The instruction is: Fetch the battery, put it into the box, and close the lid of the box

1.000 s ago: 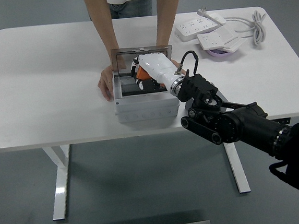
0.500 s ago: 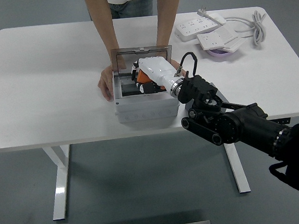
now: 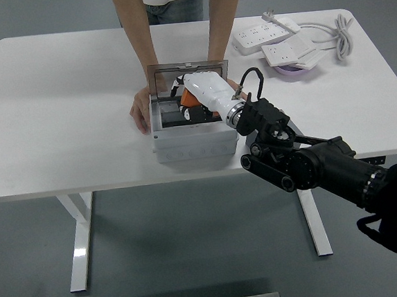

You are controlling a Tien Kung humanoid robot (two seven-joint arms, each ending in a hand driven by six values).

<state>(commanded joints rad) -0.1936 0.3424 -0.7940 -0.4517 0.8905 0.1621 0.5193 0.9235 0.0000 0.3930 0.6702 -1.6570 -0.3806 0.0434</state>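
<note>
Reaching in from the right, the right hand (image 3: 204,92) sits over the open grey box (image 3: 194,138) near the middle of the white surface (image 3: 63,112), its white shell covering most of the cavity. An orange and black object, which I take to be the battery (image 3: 189,102), shows just under the left side of the palm, inside the box or at its mouth; whether it rests on the floor of the box cannot be made out. The fingers curl down around it, so the hand appears to be grasping the battery rather than released. The battery's long axis is hidden by the hand. The lid (image 3: 167,73) stands upright at the far edge of the box, just behind the hand, so closing it would mean drawing it toward the robot. A person's hand (image 3: 139,110) steadies the box on its left side, touching the wall. The left arm is out of view. No readable writing or brand shows on box or battery.
</note>
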